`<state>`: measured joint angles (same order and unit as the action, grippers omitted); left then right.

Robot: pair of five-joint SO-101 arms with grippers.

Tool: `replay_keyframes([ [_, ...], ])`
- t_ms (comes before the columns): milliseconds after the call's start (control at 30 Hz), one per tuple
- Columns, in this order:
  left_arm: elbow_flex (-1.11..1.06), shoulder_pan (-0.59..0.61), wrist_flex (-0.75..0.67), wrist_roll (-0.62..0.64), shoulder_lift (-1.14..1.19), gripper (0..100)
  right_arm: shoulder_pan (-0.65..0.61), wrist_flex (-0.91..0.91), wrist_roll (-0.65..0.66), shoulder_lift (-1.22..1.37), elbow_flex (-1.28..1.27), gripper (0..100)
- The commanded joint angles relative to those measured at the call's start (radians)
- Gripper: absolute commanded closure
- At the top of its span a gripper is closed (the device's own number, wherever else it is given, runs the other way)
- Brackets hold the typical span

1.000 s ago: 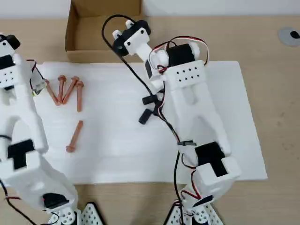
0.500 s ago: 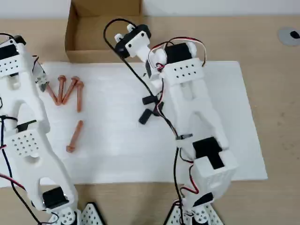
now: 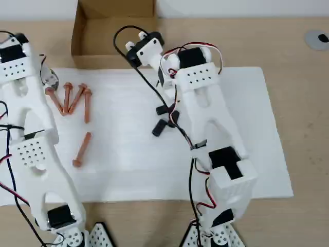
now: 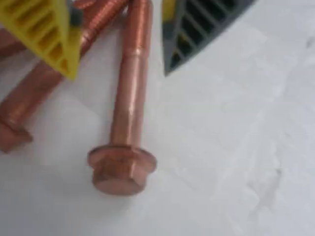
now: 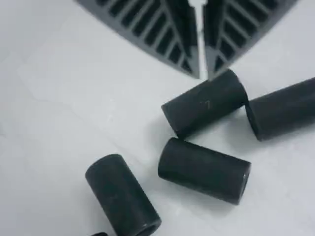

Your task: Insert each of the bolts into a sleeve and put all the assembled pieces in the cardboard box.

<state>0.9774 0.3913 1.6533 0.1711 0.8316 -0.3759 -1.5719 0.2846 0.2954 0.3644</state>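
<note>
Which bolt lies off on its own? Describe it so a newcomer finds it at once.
In the high view, find the white sheet, then its side below the cardboard box, where several copper bolts cluster. Nearer the arm bases, a lone bolt lies apart, touching nothing, tilted with its head at the near end.

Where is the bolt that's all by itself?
In the high view the lone bolt lies flat on the left part of the white sheet, apart from the four other bolts and nearer the arms' bases than they are.
</note>
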Motion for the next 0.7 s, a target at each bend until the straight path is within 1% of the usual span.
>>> replay_keyframes([
  [0,0.029,-0.009,0.0,0.021,-0.008,87,0.019,0.003,0.008,-0.001,0.067,98.9],
  [300,0.037,-0.006,-0.006,0.031,0.073,87,0.019,0.003,0.009,0.025,0.067,98.9],
  [533,0.038,-0.006,-0.055,0.029,0.151,87,0.019,0.005,0.009,0.031,0.067,98.9],
  [667,0.038,-0.006,-0.084,0.029,0.157,87,0.019,0.005,0.009,0.031,0.067,98.9],
])
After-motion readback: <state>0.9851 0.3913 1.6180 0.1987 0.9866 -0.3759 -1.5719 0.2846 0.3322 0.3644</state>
